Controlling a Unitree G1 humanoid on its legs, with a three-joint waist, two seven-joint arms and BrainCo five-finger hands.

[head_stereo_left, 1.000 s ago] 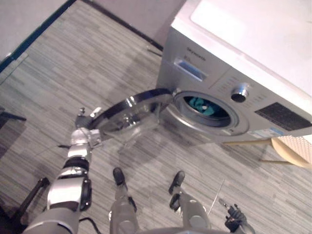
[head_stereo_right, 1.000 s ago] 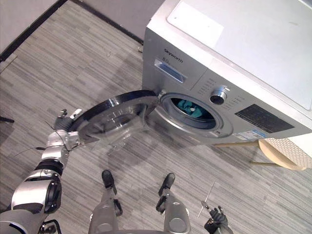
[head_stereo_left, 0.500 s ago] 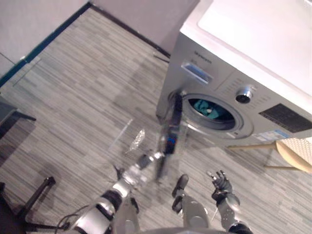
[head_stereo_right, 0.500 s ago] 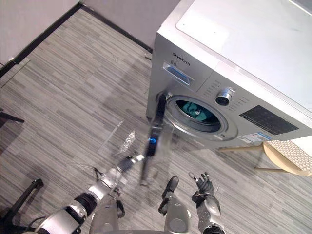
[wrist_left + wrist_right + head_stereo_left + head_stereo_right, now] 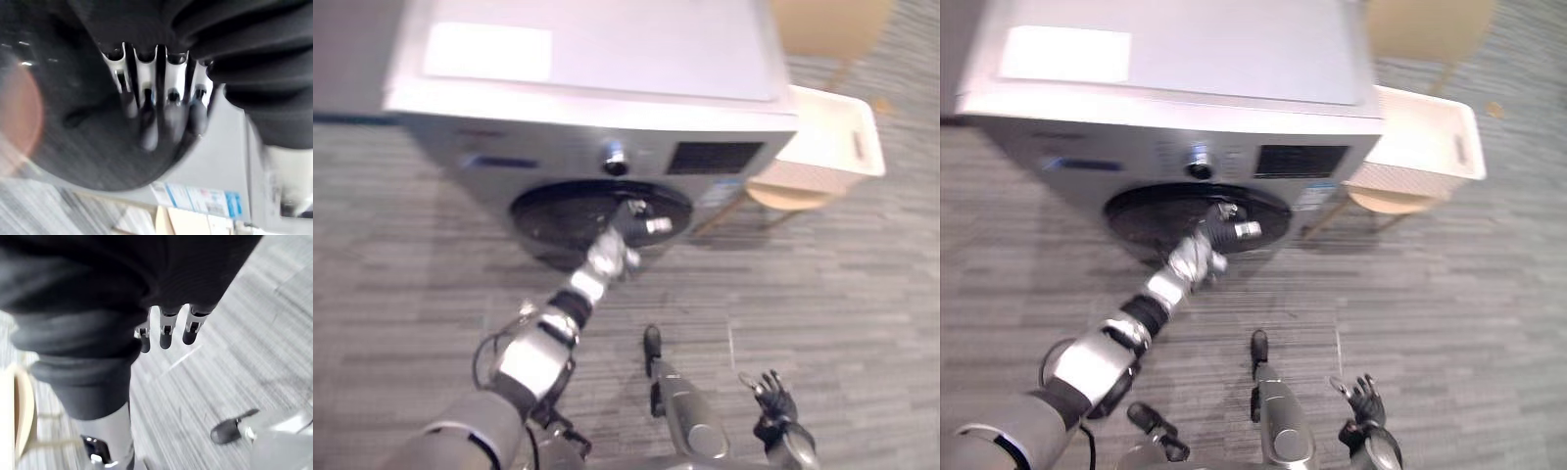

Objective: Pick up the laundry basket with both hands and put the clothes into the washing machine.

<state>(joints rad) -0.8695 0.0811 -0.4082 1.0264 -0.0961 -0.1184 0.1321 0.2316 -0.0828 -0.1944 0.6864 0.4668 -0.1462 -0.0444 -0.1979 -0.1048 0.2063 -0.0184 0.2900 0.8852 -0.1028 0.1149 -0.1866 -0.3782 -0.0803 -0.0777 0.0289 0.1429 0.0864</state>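
Observation:
The silver washing machine stands in front of me. Its dark round door lies flat against the front. My left hand reaches out to the door's right rim, and its straight fingers press on the dark glass. It holds nothing. The white laundry basket rests on a wooden chair to the right of the machine. My right hand hangs low at the lower right over the floor, with its fingers relaxed and nothing in them. The dark door hides any clothes in the drum.
Grey striped plank floor spreads in front of the machine and to its right. A control knob sits above the door. A tan chair back shows behind the basket.
The camera has swung round to face the machine. The door has gone from standing half open to flat against the front, with my left hand following it. My right hand stays low.

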